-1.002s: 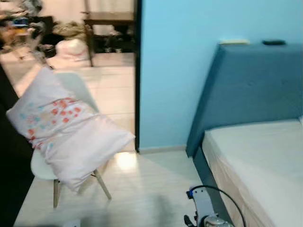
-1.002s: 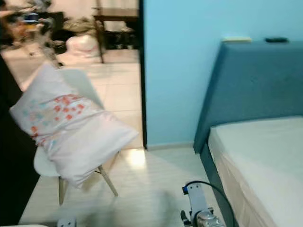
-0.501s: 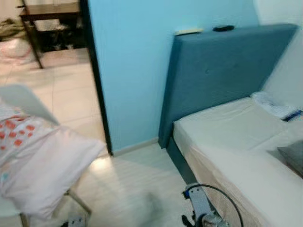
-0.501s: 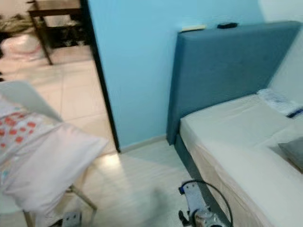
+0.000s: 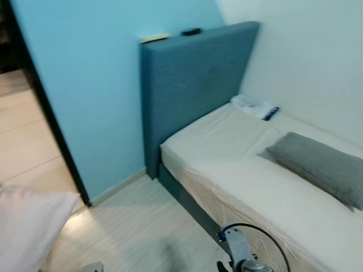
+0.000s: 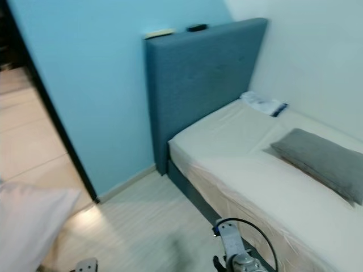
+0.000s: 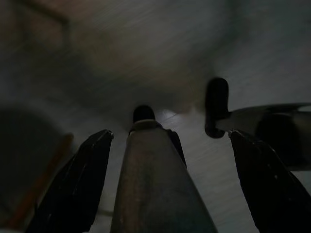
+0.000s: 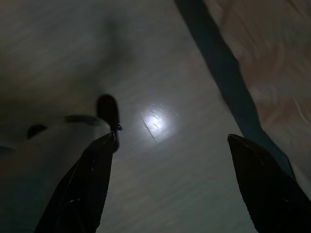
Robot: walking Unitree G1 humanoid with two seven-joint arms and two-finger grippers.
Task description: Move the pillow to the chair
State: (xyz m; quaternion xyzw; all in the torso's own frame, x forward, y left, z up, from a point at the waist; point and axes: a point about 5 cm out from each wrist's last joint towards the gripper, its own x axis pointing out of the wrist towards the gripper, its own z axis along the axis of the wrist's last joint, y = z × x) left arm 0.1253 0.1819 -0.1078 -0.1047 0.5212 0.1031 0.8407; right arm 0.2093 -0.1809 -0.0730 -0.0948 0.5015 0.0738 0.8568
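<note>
Bed (image 5: 238, 164): grey cushion (image 5: 320, 167) | chair: pillow (image 5: 25, 226) corner

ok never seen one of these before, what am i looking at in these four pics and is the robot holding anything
This is a walking humanoid robot in a bedroom. The two wide pictures come from a stereo camera on its head, looking forward and down. They show a bed with a blue headboard, a grey pillow lying on the mattress, and a white pillow at the left edge.

The two dark pictures come from cameras on its wrists, each looking along that arm's two black fingers toward the floor. The left gripper and the right gripper both hang with their jaws spread apart and nothing between them, so the robot is holding nothing.
</note>
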